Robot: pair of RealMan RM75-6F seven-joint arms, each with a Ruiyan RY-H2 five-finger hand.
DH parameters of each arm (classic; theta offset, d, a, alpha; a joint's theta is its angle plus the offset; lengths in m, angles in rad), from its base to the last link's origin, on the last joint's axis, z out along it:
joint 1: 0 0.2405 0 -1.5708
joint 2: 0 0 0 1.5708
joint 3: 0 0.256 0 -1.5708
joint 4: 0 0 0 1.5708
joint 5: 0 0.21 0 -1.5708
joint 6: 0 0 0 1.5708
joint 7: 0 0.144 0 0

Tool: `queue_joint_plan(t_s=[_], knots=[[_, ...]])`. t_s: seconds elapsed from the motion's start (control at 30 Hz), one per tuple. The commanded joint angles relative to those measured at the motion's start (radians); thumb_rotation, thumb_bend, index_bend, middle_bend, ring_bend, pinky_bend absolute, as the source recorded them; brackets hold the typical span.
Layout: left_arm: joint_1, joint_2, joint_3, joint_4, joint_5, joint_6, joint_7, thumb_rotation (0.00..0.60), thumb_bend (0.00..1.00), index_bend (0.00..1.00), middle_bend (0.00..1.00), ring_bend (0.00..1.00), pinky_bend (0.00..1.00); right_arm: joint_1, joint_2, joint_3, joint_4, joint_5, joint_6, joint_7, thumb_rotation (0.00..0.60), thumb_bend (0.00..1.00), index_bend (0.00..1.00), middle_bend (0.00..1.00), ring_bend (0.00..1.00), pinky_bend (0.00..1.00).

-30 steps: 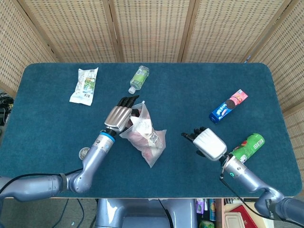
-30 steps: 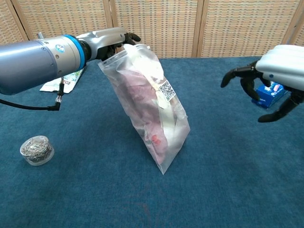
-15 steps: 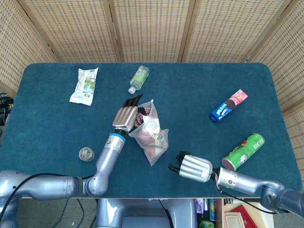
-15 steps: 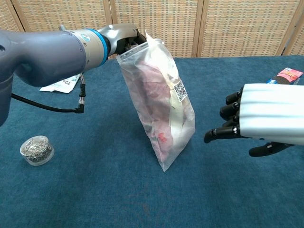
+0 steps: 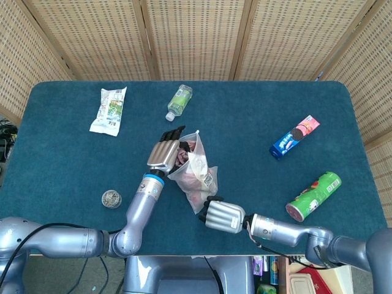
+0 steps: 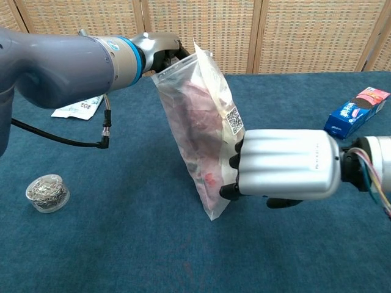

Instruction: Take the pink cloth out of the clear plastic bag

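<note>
The clear plastic bag (image 6: 211,131) stands upright on the blue table, lifted by its top edge, with the pink cloth (image 6: 197,113) bunched inside it behind a QR label. My left hand (image 6: 160,52) grips the bag's upper left corner from behind. In the head view the left hand (image 5: 164,154) sits over the bag (image 5: 197,177) at mid-table. My right hand (image 6: 286,172) has its back to the chest camera; its fingertips (image 6: 231,177) touch the bag's lower right side, and the thumb hangs below, clear of the bag. The head view shows the right hand (image 5: 223,215) just right of the bag's bottom corner.
A white snack packet (image 5: 109,110) and a green bottle (image 5: 179,101) lie at the back left. A small tin of clips (image 6: 47,193) sits front left. A blue biscuit pack (image 6: 357,112) and a green can (image 5: 313,196) lie on the right.
My right hand has swept left across the table's front until its fingertips reached the bag's lower side. My left hand shifted the bag and stood it more upright.
</note>
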Motion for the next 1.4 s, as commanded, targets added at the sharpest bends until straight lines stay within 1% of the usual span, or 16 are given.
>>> queue_joint_plan(t_s=[0.03, 0.1, 0.33, 0.5, 0.63, 0.77, 1.1, 1.4], knots=[[0.001, 0.006, 0.005, -0.003, 0.002, 0.000, 0.001, 0.600, 0.57, 0.77, 0.00, 0.00, 0.00, 0.009, -0.024, 0.011, 0.002, 0.020, -0.023, -0.010, 0.600, 0.36, 0.44, 0.77, 0.60, 0.63], [0.003, 0.009, 0.005, -0.004, 0.006, 0.000, -0.005, 0.600, 0.57, 0.77, 0.00, 0.00, 0.00, 0.011, -0.041, 0.016, 0.006, 0.036, -0.039, -0.009, 0.600, 0.38, 0.44, 0.77, 0.60, 0.63], [0.008, 0.025, 0.017, -0.016, 0.016, 0.000, -0.014, 0.600, 0.57, 0.77, 0.00, 0.00, 0.00, 0.021, -0.107, 0.049, 0.038, 0.095, -0.084, -0.036, 0.600, 0.38, 0.44, 0.77, 0.60, 0.63], [0.011, 0.024, 0.022, -0.008, 0.014, -0.014, -0.037, 0.600, 0.57, 0.77, 0.00, 0.00, 0.00, 0.028, -0.150, 0.070, 0.059, 0.132, -0.124, -0.107, 0.600, 0.38, 0.44, 0.77, 0.60, 0.63], [0.010, 0.025, 0.026, -0.005, 0.015, -0.017, -0.042, 0.600, 0.57, 0.77, 0.00, 0.00, 0.00, 0.034, -0.166, 0.069, 0.071, 0.129, -0.131, -0.153, 0.600, 0.38, 0.44, 0.77, 0.60, 0.63], [0.007, 0.027, 0.027, -0.002, 0.013, -0.020, -0.044, 0.600, 0.57, 0.77, 0.00, 0.00, 0.00, 0.034, -0.178, 0.060, 0.076, 0.124, -0.122, -0.167, 0.600, 0.38, 0.44, 0.77, 0.60, 0.63], [0.003, 0.025, 0.034, 0.006, 0.008, -0.025, -0.055, 0.600, 0.57, 0.77, 0.00, 0.00, 0.00, 0.045, -0.211, 0.048, 0.105, 0.129, -0.120, -0.177, 0.600, 0.38, 0.44, 0.77, 0.60, 0.63], [0.001, 0.029, 0.038, 0.006, 0.002, -0.029, -0.060, 0.600, 0.57, 0.77, 0.00, 0.00, 0.00, 0.060, -0.246, 0.044, 0.154, 0.137, -0.129, -0.186, 0.600, 0.38, 0.44, 0.77, 0.60, 0.63]])
